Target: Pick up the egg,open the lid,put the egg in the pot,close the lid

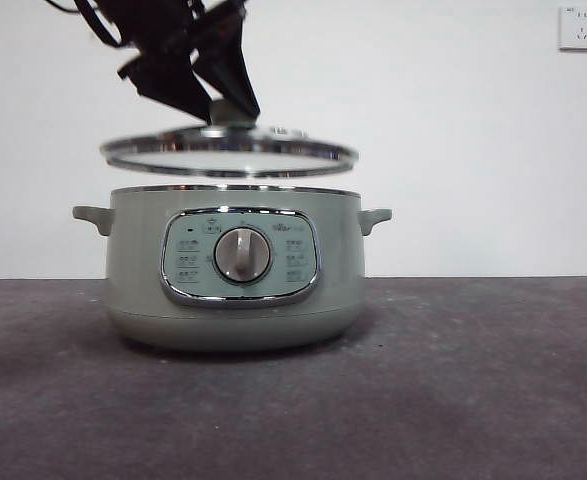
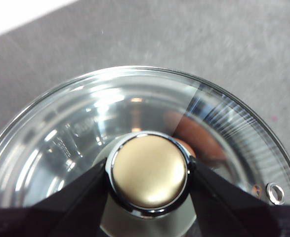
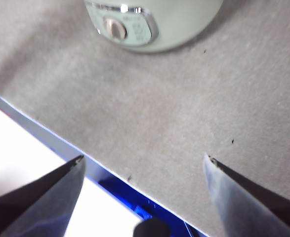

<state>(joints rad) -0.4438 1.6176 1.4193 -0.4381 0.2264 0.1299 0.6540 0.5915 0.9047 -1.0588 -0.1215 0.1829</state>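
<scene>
While the lid (image 1: 229, 152) hangs level just above the pot (image 1: 232, 270), clear of its rim, its clear glass disc with a bright steel band shows plainly in the front view; the pale rounded knob (image 2: 148, 171) on top, ringed in chrome, looks smooth and slightly domed. A small steel vent hole (image 2: 275, 193) sits near the lid's edge. The pot is a wide, round-bodied vessel in matte sage green, with two stubby side handles, a chrome-framed control panel (image 1: 239, 256) and a round central dial (image 1: 242, 256). It stands on a grey, felt-like table (image 1: 473, 380), back from the table's front edge and roughly midway across it. Through the glass, in the left wrist view, a reddish-brown rounded shape shows beside the knob, the egg (image 2: 199, 136) lying inside the pot, partly blurred by reflections.

A plain white wall rises behind the table, with a white socket (image 1: 580, 27) high on it. Nothing else stands near the pot.

The left gripper (image 2: 148, 173) comes down from above and has its two black jaws clamped on either side of the knob, carrying the lid. The right gripper (image 3: 144, 163) hovers over the table's front edge, well apart from the pot, its jaws spread wide and holding nothing.
</scene>
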